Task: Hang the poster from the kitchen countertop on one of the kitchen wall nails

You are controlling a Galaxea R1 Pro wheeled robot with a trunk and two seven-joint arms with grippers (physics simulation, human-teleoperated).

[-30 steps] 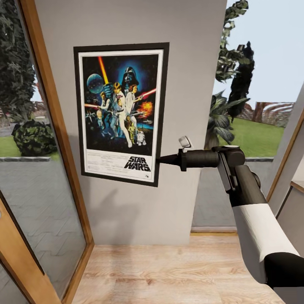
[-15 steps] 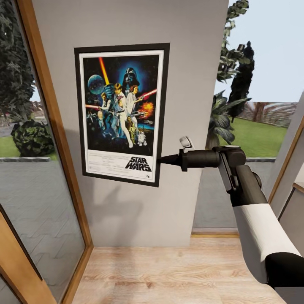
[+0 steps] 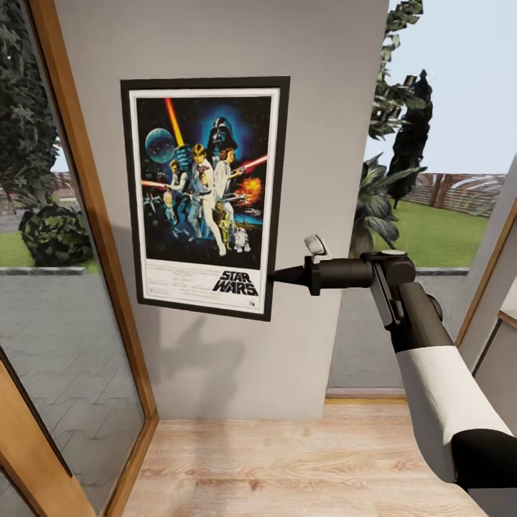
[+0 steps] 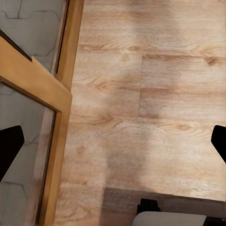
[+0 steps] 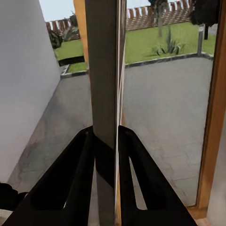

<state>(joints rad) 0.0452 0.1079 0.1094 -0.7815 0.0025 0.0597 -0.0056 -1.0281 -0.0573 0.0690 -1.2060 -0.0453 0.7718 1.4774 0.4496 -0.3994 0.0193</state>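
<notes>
The Star Wars poster [image 3: 205,194] stands upright against the pale grey wall [image 3: 237,43], black frame and white border facing me. My right gripper [image 3: 271,276] reaches in from the right and is shut on the poster's right edge near its lower corner. In the right wrist view the poster [image 5: 104,70] shows edge-on, pinched between the two dark fingers [image 5: 82,160]. My left gripper [image 4: 115,141] hangs open over the wooden floor, fingers wide apart with nothing between them. The wall nail is hidden and the kitchen countertop is out of view.
A glass door with a wooden frame [image 3: 86,215] flanks the wall on the left. A window onto the garden [image 3: 431,143] and another wooden frame [image 3: 495,244] lie to the right. Light wooden floor [image 3: 287,467] runs below the wall.
The poster has turned a little more face-on and sunk slightly, its left edge swinging further left. My right gripper dropped a touch with it, still holding the edge.
</notes>
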